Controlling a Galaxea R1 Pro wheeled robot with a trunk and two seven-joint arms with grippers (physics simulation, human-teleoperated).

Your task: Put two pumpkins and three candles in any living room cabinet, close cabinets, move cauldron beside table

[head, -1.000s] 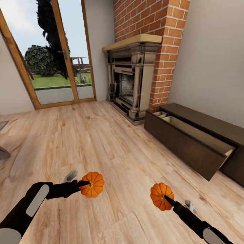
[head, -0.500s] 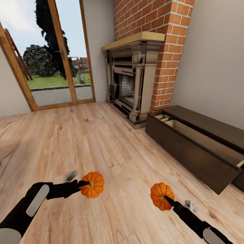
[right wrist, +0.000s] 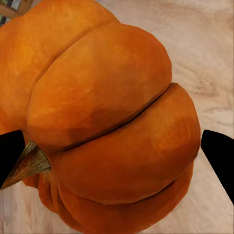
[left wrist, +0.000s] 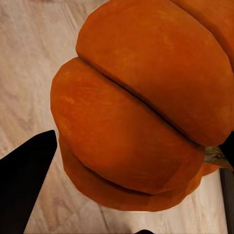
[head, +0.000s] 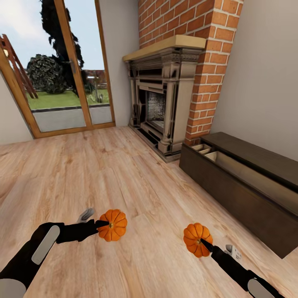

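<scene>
My left gripper (head: 103, 224) is shut on an orange ribbed pumpkin (head: 113, 224), held above the wood floor at the lower left of the head view. That pumpkin (left wrist: 141, 107) bulks large between dark fingers (left wrist: 24, 185) in the left wrist view. My right gripper (head: 203, 244) is shut on a second pumpkin (head: 196, 239) at the lower right; its ribs and stem (right wrist: 112, 131) sit between the black fingertips (right wrist: 219, 156). The long low dark brown cabinet (head: 231, 194) stands along the right wall, its front tipped open with the pale interior (head: 256, 178) showing.
A brick chimney with a stone fireplace (head: 161, 107) stands ahead, left of the cabinet. Glass doors in a wood frame (head: 66, 82) fill the far left wall. Pale plank floor (head: 103, 174) stretches open between me and the cabinet.
The whole view has swung: the cabinet and fireplace have slid right and lower, less of the doors' left side shows. Both arms and their pumpkins hold the same place in the picture.
</scene>
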